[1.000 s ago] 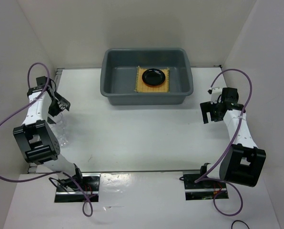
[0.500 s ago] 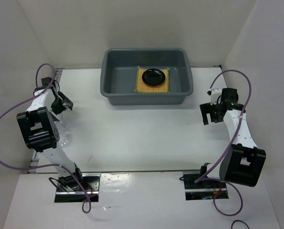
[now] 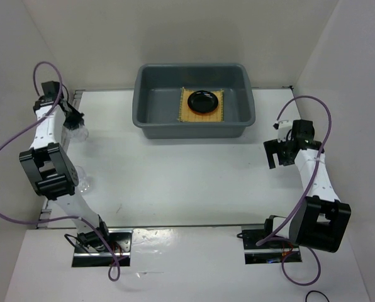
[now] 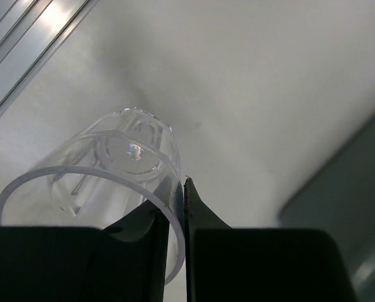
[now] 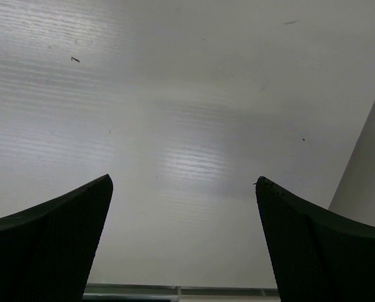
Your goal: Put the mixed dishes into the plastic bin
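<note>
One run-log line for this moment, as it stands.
left gripper: shut on clear cup wall, outside bin | right gripper: open, empty | bin: holds mat with black dish on it

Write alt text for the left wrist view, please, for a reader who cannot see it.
The left pincer is shut on the wall of a small clear cup, whose open mouth faces the camera, over the white table. A dark grey corner of the plastic bin shows at the right edge.
</note>
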Action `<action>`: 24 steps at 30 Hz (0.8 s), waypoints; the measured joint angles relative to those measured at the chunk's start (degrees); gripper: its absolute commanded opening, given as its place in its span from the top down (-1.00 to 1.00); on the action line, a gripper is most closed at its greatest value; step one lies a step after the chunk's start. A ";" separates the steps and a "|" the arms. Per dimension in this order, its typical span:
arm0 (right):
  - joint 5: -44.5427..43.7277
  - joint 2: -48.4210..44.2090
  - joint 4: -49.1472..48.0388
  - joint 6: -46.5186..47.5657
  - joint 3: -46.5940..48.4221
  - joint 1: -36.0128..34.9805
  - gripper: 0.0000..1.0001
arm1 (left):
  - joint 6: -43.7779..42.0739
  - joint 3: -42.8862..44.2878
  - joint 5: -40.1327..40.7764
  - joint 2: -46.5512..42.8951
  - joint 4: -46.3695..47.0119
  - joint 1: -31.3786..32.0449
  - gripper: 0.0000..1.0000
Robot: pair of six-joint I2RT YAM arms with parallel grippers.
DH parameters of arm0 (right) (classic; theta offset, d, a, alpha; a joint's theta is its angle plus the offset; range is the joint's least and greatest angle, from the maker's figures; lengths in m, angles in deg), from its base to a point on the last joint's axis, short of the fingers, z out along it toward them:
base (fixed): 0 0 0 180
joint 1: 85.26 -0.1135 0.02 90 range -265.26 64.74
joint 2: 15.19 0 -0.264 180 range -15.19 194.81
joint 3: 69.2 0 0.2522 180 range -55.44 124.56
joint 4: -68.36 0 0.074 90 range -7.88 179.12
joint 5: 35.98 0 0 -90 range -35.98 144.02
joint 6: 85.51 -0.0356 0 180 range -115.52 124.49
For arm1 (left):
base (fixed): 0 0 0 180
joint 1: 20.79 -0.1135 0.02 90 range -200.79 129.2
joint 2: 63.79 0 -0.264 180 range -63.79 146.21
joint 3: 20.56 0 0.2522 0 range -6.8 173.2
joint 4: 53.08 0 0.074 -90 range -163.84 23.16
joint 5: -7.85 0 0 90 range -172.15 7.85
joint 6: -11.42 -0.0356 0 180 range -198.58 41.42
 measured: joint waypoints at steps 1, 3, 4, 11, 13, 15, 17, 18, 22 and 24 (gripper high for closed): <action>-0.02 -0.31 -0.07 0.07 -0.35 0.00 -0.98 | 0.72 1.60 -0.92 -0.96 1.05 -0.02 1.00; -0.02 -0.87 -0.11 0.33 -1.07 0.00 -0.98 | 2.43 2.14 -4.57 -4.70 5.01 -0.09 1.00; -0.02 -1.09 -0.13 0.42 -1.29 0.00 -0.98 | 3.52 1.86 -6.95 -7.04 7.52 -0.20 1.00; 0.04 -1.40 -0.31 0.83 -1.62 -0.28 -0.98 | 4.55 10.86 -24.24 -11.67 25.66 10.91 1.00; 0.04 -1.55 -0.37 0.85 -1.62 -0.66 -0.98 | 0.98 16.61 -24.96 -7.74 23.78 17.97 1.00; 0.09 -1.64 -0.44 0.85 -1.64 -1.03 -0.98 | -3.52 26.60 -24.09 -0.39 16.70 24.15 1.00; 0.07 -1.66 -0.55 0.85 -1.66 -1.14 -0.98 | -7.65 37.07 -21.27 8.74 10.54 29.94 1.00; 0.07 -1.70 -0.59 0.85 -1.70 -1.20 -0.98 | -9.14 41.59 -19.45 12.72 6.95 32.24 1.00; 0.07 -1.77 -0.66 0.85 -1.84 -1.66 -0.98 | -12.44 50.10 -10.10 25.22 -5.16 40.02 1.00; 0.04 -1.77 -0.68 0.85 -1.86 -1.77 -0.98 | -13.09 50.42 -6.38 28.44 -10.60 42.10 1.00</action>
